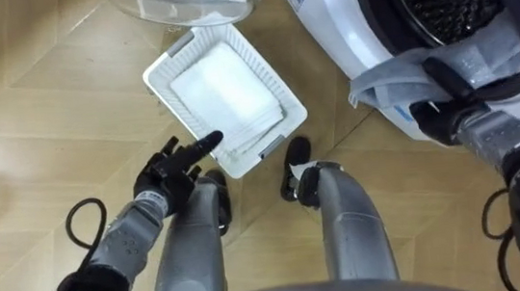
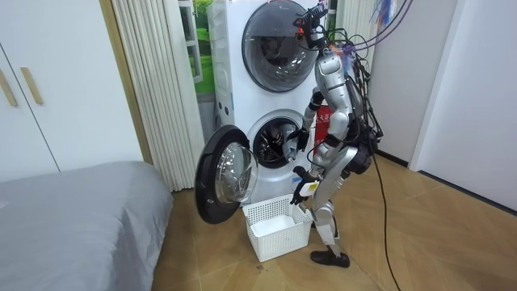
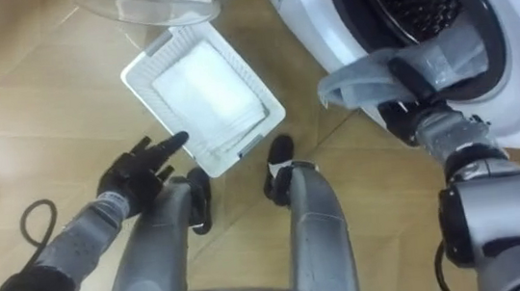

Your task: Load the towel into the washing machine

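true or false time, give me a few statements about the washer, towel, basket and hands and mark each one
1. The lower door of the washing machine stands open. True.
2. The towel lies wholly inside the drum. False: it is draped over the rim of the opening, held in the right hand.
3. The left hand grips the basket. False: its fingers are straight and it holds nothing.
4. The basket stands on the floor in front of the machine. True.
5. The basket is tipped on its side. False: it stands upright, with something white lying in it.
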Robot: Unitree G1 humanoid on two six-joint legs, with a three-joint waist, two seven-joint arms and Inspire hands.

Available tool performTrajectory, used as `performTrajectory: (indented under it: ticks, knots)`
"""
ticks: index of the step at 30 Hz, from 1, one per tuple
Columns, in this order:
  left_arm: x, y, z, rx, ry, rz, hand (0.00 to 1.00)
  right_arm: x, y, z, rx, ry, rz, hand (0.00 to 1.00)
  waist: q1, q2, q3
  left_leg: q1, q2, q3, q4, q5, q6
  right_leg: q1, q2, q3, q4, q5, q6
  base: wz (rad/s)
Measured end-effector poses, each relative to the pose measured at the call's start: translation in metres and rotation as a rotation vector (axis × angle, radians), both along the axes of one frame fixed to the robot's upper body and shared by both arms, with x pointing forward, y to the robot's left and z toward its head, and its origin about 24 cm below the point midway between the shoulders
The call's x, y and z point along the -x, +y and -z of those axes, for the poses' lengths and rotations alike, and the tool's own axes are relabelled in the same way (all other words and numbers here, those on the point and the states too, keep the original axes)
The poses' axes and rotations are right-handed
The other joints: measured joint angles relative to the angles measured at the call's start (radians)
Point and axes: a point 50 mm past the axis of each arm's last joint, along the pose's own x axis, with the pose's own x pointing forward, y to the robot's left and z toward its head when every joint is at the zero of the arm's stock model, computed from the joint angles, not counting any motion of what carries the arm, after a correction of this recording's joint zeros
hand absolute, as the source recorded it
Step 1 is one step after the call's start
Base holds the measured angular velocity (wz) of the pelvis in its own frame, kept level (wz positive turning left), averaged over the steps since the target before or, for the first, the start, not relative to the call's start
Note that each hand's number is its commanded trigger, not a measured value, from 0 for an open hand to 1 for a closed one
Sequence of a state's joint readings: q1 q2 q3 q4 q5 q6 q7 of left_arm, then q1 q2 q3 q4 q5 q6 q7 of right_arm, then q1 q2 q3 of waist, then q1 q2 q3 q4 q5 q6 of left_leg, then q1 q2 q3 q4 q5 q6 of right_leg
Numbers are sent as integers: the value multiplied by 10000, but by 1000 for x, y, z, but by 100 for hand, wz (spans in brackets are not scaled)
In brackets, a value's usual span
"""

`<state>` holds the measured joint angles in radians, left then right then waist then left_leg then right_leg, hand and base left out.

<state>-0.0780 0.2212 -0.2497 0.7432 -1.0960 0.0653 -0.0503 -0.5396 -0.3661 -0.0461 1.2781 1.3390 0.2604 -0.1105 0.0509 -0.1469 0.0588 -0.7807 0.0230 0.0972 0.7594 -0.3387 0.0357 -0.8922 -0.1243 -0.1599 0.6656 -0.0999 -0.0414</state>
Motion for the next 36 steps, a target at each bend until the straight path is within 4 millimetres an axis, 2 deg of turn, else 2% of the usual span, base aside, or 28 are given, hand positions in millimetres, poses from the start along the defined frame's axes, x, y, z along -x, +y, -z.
performTrajectory:
  ticks: [3,7,9,10,12,13,15,22,25,28,30,34,36]
  knots:
    - [3,4,1,-44,106,-307,0,-11,4,-10,-482,-129,113,100,-250,-78,-3,-93,-35,90,144,-40,98,-67,-136,-36,108,17,53,0]
    - [5,4,-1,-116,131,-430,0,-19,4,-17,-851,-165,570,100,-267,-84,-4,-260,-68,134,321,-56,203,-180,-145,50,133,101,167,1]
    - [5,6,-1,-169,141,-528,0,-20,3,-19,-1112,-121,936,100,-396,-116,-1,-299,-172,134,352,-49,280,-200,-271,42,190,114,220,9]
    - [6,6,-1,-176,129,-562,0,-21,3,-20,-1139,-82,991,87,-431,-124,-3,-299,-199,136,358,-50,301,-200,-307,45,211,107,242,8]
    - [4,8,-3,-274,76,-647,0,-21,3,-21,-1126,182,1127,17,-479,-193,0,-322,-215,182,411,-73,394,-217,-408,42,267,99,311,5]
    - [4,8,-3,-296,70,-654,0,-22,3,-21,-1144,230,1180,0,-498,-199,-1,-338,-217,193,417,-72,418,-224,-433,35,268,106,328,4]
    - [2,7,-5,-330,26,-692,0,-25,2,-25,-1460,381,1638,0,-515,-201,-3,-393,-184,356,454,-90,530,-276,-507,14,263,132,387,0]
    - [-5,3,-15,-389,-403,-886,0,-29,-9,-38,-2247,915,3254,0,-575,-193,-5,-472,-193,471,519,-126,640,-357,-653,-71,343,54,470,1]
    - [-6,2,-16,-418,-527,-1014,0,-26,-22,-43,-2356,937,4511,0,-589,-177,-10,-468,-181,495,470,-126,640,-363,-652,-76,340,24,474,0]
    - [-6,2,-16,-432,-601,-1089,0,-20,-50,-55,-2194,478,6097,0,-591,-144,-25,-430,-152,543,395,-126,639,-350,-627,-66,278,28,471,-3]
    - [-8,0,-17,-419,-681,-1054,0,-20,-50,-56,-2462,635,6325,0,-518,-91,-49,-355,-138,583,358,-127,638,-303,-597,-24,271,30,468,-4]
    - [-14,-2,-20,-452,-986,-846,0,-19,-52,-56,-2423,775,6580,0,-422,-49,-44,-273,-127,636,331,-127,638,-247,-596,4,262,31,467,0]
    - [-15,-5,-20,-505,-1113,-640,0,-18,-53,-56,-2429,794,6798,0,-420,54,-42,-197,-105,685,248,-126,640,-165,-597,-9,190,46,487,6]
